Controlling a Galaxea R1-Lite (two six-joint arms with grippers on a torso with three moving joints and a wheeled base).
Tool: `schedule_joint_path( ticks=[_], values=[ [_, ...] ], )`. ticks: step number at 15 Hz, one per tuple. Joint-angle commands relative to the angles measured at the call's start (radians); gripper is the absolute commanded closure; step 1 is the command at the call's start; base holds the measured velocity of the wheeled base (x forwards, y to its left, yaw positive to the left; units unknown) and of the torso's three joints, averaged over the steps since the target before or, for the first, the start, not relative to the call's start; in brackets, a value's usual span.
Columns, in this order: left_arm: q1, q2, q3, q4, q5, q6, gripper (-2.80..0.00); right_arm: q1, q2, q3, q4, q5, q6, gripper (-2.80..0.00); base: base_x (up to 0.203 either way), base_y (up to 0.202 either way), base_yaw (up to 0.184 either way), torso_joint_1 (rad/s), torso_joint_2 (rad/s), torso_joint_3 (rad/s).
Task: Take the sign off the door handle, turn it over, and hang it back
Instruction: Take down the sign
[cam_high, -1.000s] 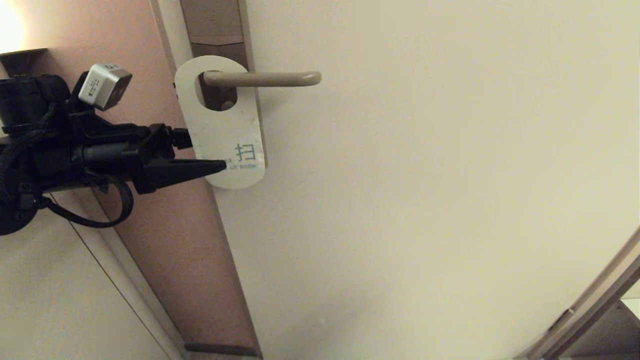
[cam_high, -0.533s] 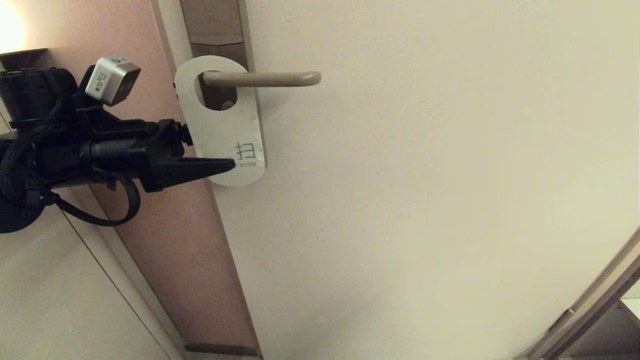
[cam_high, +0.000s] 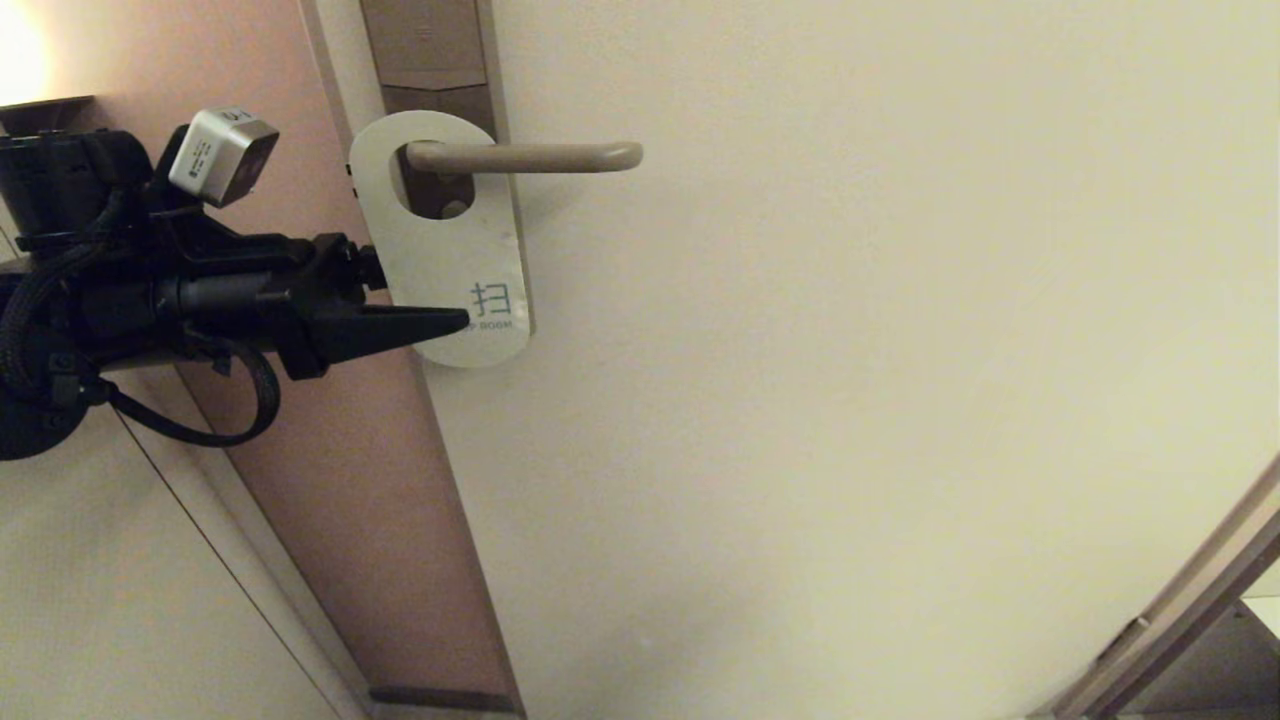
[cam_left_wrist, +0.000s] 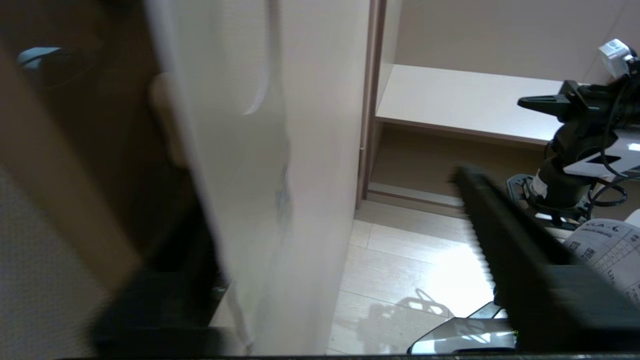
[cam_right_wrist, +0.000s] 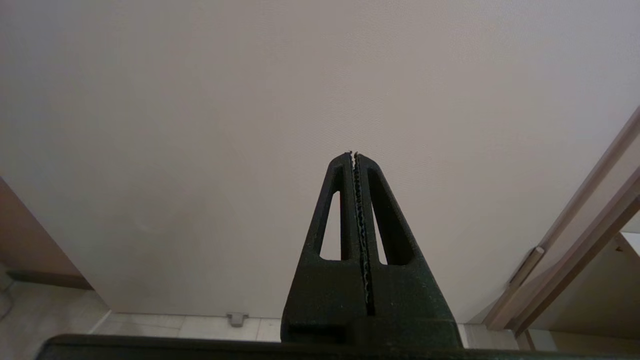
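Sign (cam_high: 440, 250), white side out, hangs on the door handle (cam_high: 525, 156) — left gripper (cam_high: 455, 320) spread around its lower edge; right gripper (cam_right_wrist: 354, 155) pressed together.

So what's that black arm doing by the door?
The robot's left hand has reached the lower edge of the white sign, one finger on each side of the card, open and not clamped yet. The sign hangs on the door handle, "make up room" side out. The right hand is shut and idle, away from the handle.
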Motion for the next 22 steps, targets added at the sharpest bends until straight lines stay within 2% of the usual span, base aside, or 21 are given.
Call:
schedule_joint_path(
  ticks=[1, 11, 15, 16, 22],
  values=[
    [-0.001, -0.003, -0.008, -0.005, -0.008, -0.002, 0.0, 0.0, 0.001, 0.0, 0.0, 0.001, 0.001, 0.0, 0.0, 0.0, 0.0, 0.0, 0.0, 0.0],
    [-0.001, -0.05, -0.002, -0.004, -0.009, -0.001, 0.0, 0.0, 0.001, 0.0, 0.0, 0.001, 0.001, 0.0, 0.0, 0.0, 0.0, 0.0, 0.0, 0.0],
    [-0.001, -0.098, 0.037, -0.002, 0.0, -0.003, 0.0, 0.0, 0.001, 0.0, 0.0, 0.001, 0.001, 0.0, 0.0, 0.0, 0.0, 0.0, 0.0, 0.0],
    [-0.001, -0.106, 0.048, -0.002, 0.01, -0.003, 0.0, 0.0, 0.001, 0.0, 0.0, 0.001, 0.001, 0.0, 0.0, 0.0, 0.0, 0.0, 0.0, 0.0],
    [-0.01, -0.168, 0.104, -0.001, 0.168, 0.006, 0.0, 0.0, 0.001, 0.0, 0.0, 0.001, 0.001, 0.0, 0.0, 0.0, 0.0, 0.0, 0.0, 0.0]
  ],
)
